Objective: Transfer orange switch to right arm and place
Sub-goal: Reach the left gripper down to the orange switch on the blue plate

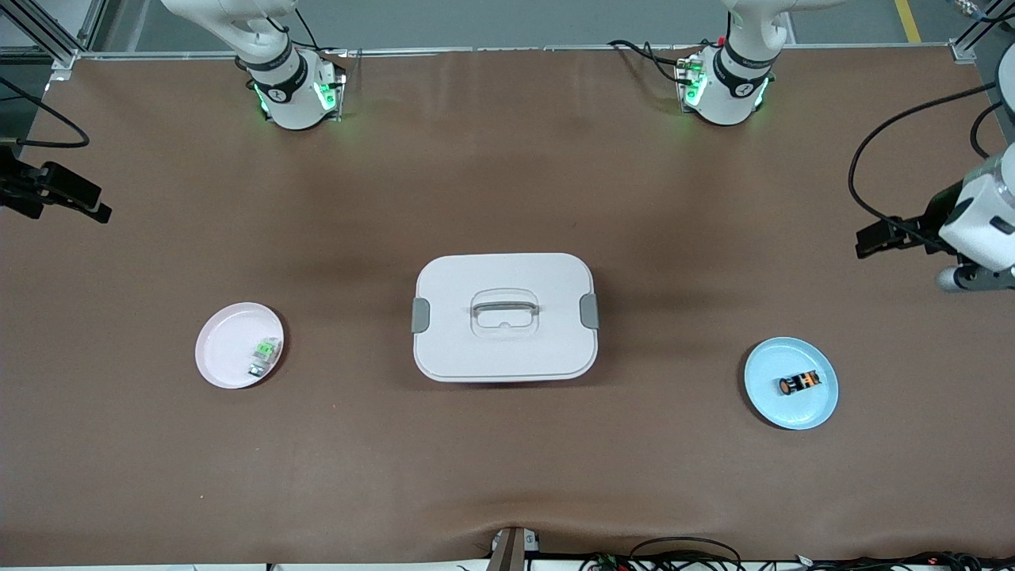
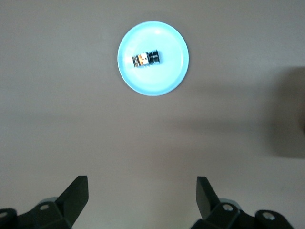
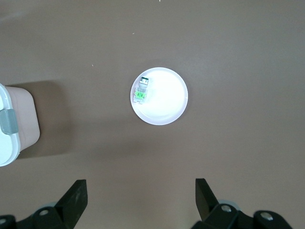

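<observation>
Orange switch [image 1: 798, 385] on blue plate [image 1: 773, 400], toward left arm's end from lidded box [image 1: 504, 317]. Left gripper [image 2: 142, 198], right gripper [image 3: 140, 198]: spread, empty.

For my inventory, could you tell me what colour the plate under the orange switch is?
Light blue plate; the left wrist view shows it best.

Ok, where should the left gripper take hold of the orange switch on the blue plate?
Probably across the black body of the orange switch, coming straight down. It lies on its side on the blue plate, cap toward the box, so its long sides are free. The left gripper is open.
</observation>
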Controlling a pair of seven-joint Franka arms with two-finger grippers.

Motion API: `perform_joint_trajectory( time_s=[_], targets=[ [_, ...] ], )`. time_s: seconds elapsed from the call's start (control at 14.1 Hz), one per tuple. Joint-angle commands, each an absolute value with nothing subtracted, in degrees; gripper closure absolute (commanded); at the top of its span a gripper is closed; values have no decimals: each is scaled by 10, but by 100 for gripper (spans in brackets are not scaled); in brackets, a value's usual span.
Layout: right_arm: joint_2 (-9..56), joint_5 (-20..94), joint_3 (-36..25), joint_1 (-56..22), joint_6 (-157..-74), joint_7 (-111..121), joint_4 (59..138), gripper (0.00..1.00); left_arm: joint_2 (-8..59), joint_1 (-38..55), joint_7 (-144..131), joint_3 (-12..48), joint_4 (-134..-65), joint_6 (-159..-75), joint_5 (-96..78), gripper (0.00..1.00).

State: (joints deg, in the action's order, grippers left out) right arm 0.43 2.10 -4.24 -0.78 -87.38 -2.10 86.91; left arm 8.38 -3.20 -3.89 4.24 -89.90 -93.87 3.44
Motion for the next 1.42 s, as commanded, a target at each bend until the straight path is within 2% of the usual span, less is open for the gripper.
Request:
perform_joint_trajectory(
  time_s=[0.0,0.78,1.34],
  targets=[
    [1,20,-39,-2,-879,-28,870,0,114,-31,-45,45,-890,-964,65,0],
    [1,20,-39,-3,-884,-18,871,0,204,-51,-47,45,-916,-1092,65,0],
    [1,11,-36,-6,-890,-9,871,0,298,-62,-52,45,-916,-1228,62,0]
  ],
)
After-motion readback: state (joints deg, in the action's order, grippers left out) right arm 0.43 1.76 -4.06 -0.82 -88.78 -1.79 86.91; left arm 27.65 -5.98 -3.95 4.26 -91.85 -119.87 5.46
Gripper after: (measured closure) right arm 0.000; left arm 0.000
